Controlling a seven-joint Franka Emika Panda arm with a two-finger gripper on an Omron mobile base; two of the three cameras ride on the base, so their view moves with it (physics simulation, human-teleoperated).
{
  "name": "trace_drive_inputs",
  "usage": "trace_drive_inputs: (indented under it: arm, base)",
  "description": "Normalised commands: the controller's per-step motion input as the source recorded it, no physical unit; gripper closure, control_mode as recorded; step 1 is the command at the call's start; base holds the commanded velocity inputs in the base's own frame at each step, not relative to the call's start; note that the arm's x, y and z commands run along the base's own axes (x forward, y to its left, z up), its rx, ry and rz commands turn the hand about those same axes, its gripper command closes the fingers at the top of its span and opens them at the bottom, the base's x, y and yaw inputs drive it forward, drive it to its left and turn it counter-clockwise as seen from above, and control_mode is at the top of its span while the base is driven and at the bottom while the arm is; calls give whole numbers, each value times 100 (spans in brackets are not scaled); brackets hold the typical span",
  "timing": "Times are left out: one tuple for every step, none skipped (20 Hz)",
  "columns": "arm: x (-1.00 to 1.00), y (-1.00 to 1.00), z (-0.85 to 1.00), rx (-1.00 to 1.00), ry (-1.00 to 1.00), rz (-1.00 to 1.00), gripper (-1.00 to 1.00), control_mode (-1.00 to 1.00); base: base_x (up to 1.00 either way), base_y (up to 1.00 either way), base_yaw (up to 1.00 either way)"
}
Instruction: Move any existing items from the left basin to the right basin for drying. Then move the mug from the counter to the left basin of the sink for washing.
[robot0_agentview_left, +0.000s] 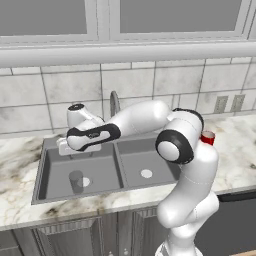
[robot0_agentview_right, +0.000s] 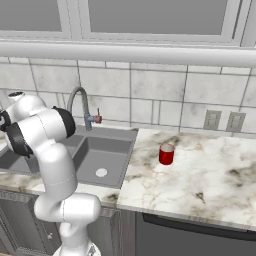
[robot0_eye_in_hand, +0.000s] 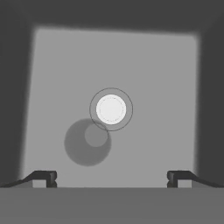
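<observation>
Grey cup (robot0_eye_in_hand: 87, 142) beside drain (robot0_eye_in_hand: 111, 109).

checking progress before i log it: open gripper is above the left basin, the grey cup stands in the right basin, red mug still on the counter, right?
One thing is off: the grey cup stands in the left basin, beside its drain, not in the right basin. The left base view shows this. The rest holds: the open gripper is above the left basin and the red mug is on the counter.
</observation>
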Motion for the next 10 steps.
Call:
trace_drive_inputs:
  arm:
    - [0,-3,-14,-3,0,0,-100,-100]
    - [0,-2,-10,-1,0,0,-100,-100]
    - [0,-1,-7,0,0,0,-100,-100]
    - [0,0,-3,0,0,0,-100,-100]
    - [0,0,0,0,0,0,-100,-100]
    - [0,0,0,0,0,0,-100,-100]
    - [0,0,0,0,0,0,-100,-100]
    - [0,0,0,0,0,0,-100,-100]
    - [0,0,0,0,0,0,-100,-100]
    - [0,0,0,0,0,0,-100,-100]
  base:
    - [0,0,0]
    - [0,0,0]
    - [0,0,0]
    - [0,0,0]
    - [0,0,0]
    - [0,0,0]
    - [0,0,0]
    - [0,0,0]
    - [0,0,0]
    - [0,0,0]
